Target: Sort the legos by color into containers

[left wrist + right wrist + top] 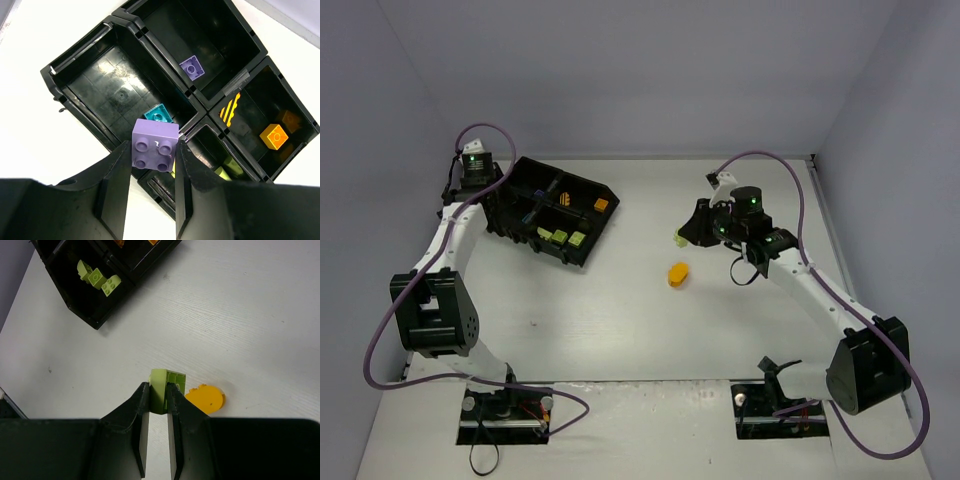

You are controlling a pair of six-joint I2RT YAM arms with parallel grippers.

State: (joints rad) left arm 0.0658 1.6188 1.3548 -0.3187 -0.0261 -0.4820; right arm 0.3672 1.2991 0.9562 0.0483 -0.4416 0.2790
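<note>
Drop-off step: the left gripper (153,152) clamps a purple brick (155,144) over the tray (200,105) — next, shift to the purple compartment (220,45) and release; the right gripper (159,390) pinches a yellow-green brick (169,381).

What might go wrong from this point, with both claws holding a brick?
1. The left gripper holds the held purple brick seemingly over a divider beside the teal brick, not above the sorted purple brick. Released here, it might land in the wrong compartment.
2. The right gripper pinches a yellow-green brick well away from the tray. It may slip on the way.
</note>
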